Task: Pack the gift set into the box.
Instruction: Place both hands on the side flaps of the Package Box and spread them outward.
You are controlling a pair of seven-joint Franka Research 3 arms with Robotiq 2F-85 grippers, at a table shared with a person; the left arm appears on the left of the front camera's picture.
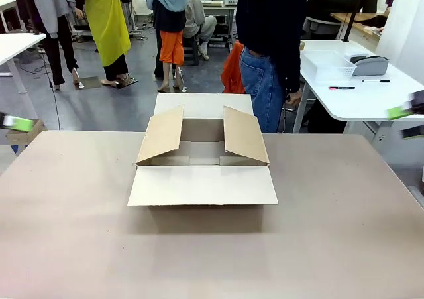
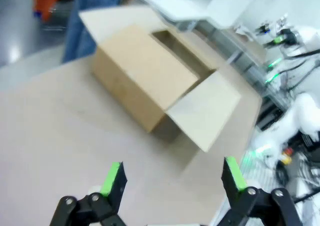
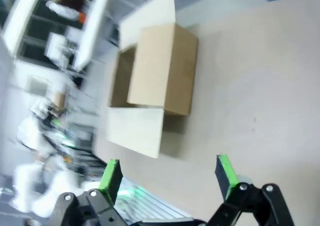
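The box [image 1: 203, 173] stands open in the middle of the brown table [image 1: 331, 233], with its front and back flaps spread, its side flaps leaning in and its inside bare where it shows. It also appears in the left wrist view [image 2: 145, 80] and the right wrist view [image 3: 162, 75]. The gift set is out of view. My left gripper [image 1: 16, 122] hovers at the table's far left edge, and its fingers [image 2: 172, 176] are open with nothing between them. My right gripper [image 1: 407, 119] hangs off the table's right edge, and its fingers [image 3: 167, 173] are open too. Both stay well away from the box.
A person [image 1: 271, 47] in jeans stands just behind the box at the far side. To the back right, a white table [image 1: 358, 100] carries a white basket [image 1: 328, 65], a grey object [image 1: 370, 65] and pens. Bare tabletop surrounds the box on all sides.
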